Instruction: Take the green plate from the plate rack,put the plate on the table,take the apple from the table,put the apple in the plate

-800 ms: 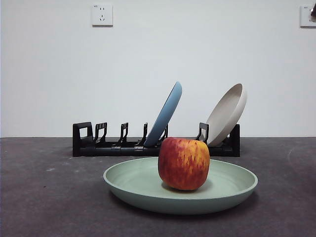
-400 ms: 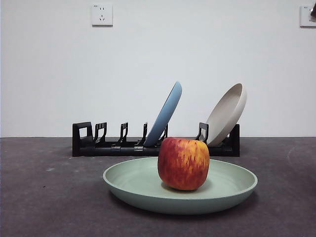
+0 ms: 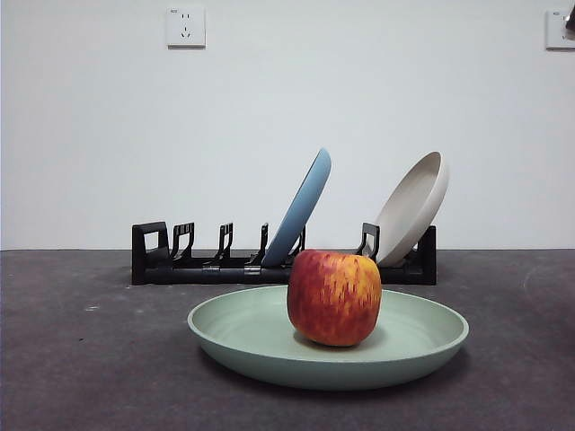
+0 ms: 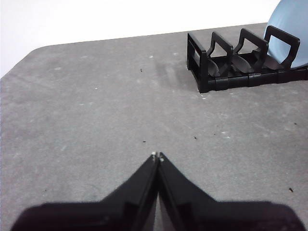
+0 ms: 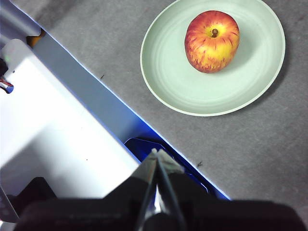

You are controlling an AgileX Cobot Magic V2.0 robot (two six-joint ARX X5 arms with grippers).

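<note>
Evidently upright red-yellow apple (image 3: 334,297)

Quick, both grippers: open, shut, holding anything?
Left gripper: shut, empty, above bare table.
Right gripper: shut, empty, away from the apple.

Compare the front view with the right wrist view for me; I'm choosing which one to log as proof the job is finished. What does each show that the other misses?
Only the front view shows the plate rack behind, with the blue plate and beige plate leaning in it, plus a wall socket.

Only the right wrist view shows the right gripper, jaws shut, pulled back over the table's edge, and the apple's stem from above.

Both show the apple resting inside the green plate on the table.
</note>
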